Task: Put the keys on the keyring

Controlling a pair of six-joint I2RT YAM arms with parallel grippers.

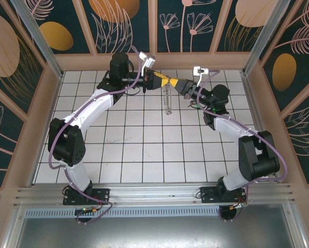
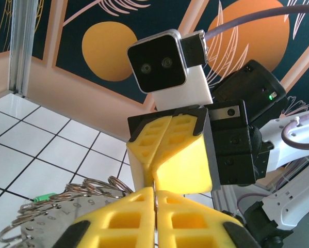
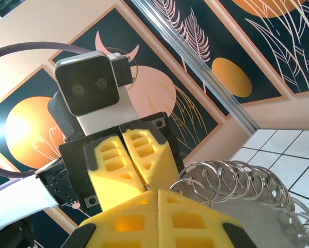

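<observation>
The keyring (image 1: 168,101) is a grey metal piece carrying several wire rings, and it hangs over the far middle of the tiles. Its rings (image 2: 87,187) show left of my left fingers and again as rings (image 3: 231,178) right of my right fingers. A small green key head (image 2: 43,197) peeks out beside the rings. My left gripper (image 1: 168,81) and right gripper (image 1: 178,84) meet tip to tip above the keyring. The left gripper (image 2: 155,192) is shut on a thin metal wire of the keyring. The right gripper (image 3: 158,194) is shut too, the same wire at its tips.
The white tiled floor (image 1: 144,150) spreads below the arms. Wooden-framed patterned wall panels (image 1: 123,20) close in the back and sides, near both grippers. An aluminium post (image 2: 21,46) stands in the left corner.
</observation>
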